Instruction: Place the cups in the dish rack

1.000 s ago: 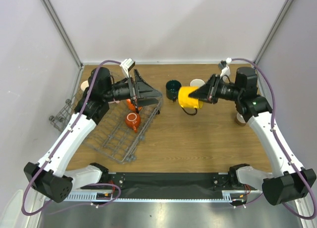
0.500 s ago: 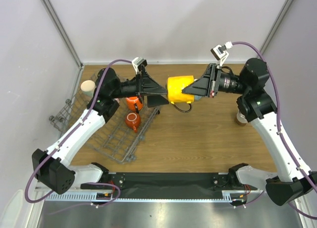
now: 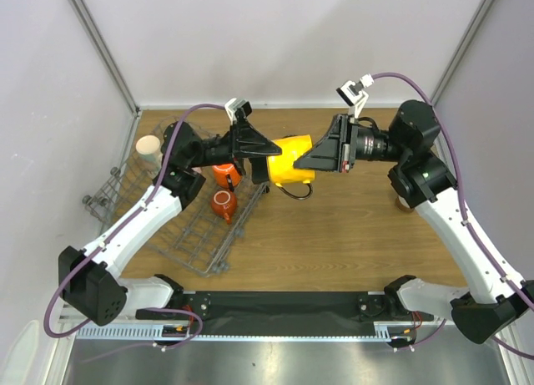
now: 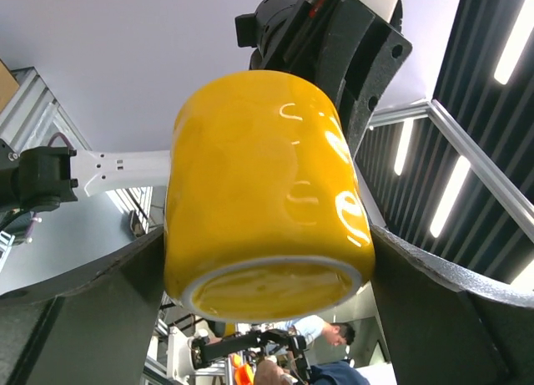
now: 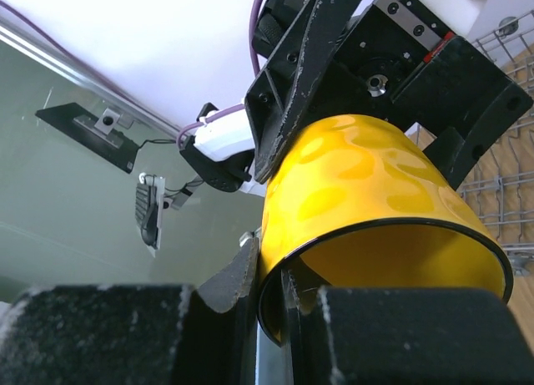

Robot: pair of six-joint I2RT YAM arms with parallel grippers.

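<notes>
Yellow mug (image 3: 288, 158) now hangs in the air between the two claws, just beside the far right corner of the dish rack (image 3: 196, 235). A second ago it sat lower and further right; half a second ago it was raised at mid-table, and it has since travelled left into the left claw's reach.

The right claw (image 3: 300, 161) is nearly closed, pinching the mug's rim with one finger inside the mouth and one outside. The left claw (image 3: 269, 158) is spread wide, its fingers (image 4: 83, 318) flanking the mug's base; whether they touch it I cannot tell.

The mug lies on its side, mouth toward the right claw. It is glossy, faintly dimpled, with a dark lip edge and a paler ring under the base; its handle hangs downward. Two orange mugs (image 3: 222, 205) sit in the rack.
</notes>
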